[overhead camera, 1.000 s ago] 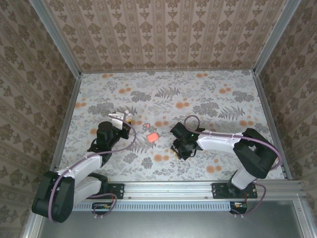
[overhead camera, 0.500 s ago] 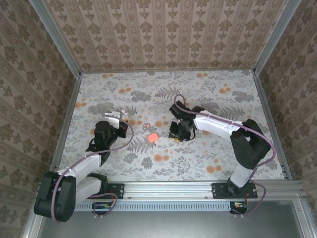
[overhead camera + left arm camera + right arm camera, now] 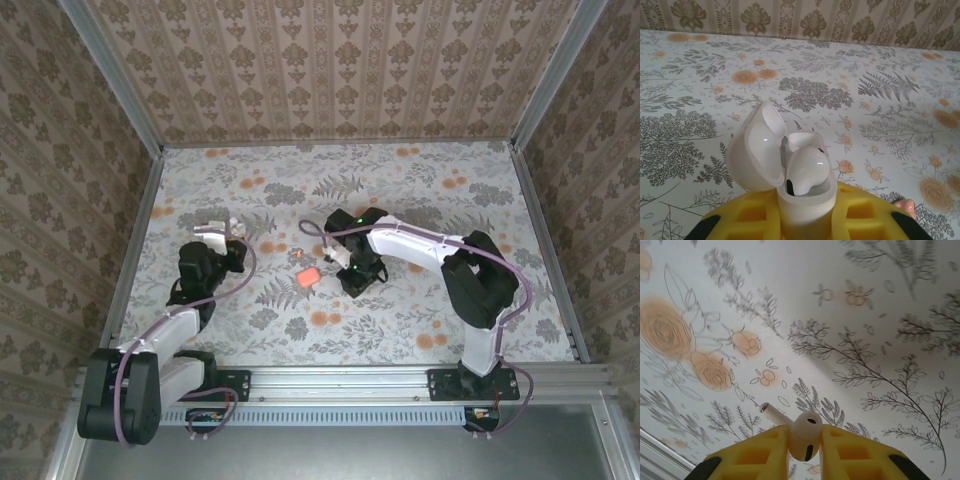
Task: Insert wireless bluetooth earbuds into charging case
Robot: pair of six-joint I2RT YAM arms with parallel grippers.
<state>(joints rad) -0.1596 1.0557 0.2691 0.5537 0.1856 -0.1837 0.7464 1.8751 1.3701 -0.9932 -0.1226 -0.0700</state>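
While the left fingers [image 3: 747, 217] clamp the base of the charging case [image 3: 757, 150] at the bottom centre of the left wrist frame, the white case stands upright with its lid swung open to the left. The seated earbud [image 3: 805, 170], white, rests in the case's well. In the right wrist frame, the right fingers [image 3: 755, 455] are pinched on the second earbud [image 3: 802, 432] at the bottom centre, its stem pointing up and left over the flowered tabletop [image 3: 865, 300]. In the top view, a coral-red object [image 3: 309, 276] lies on the tabletop at centre, just left of the right arm's wrist.
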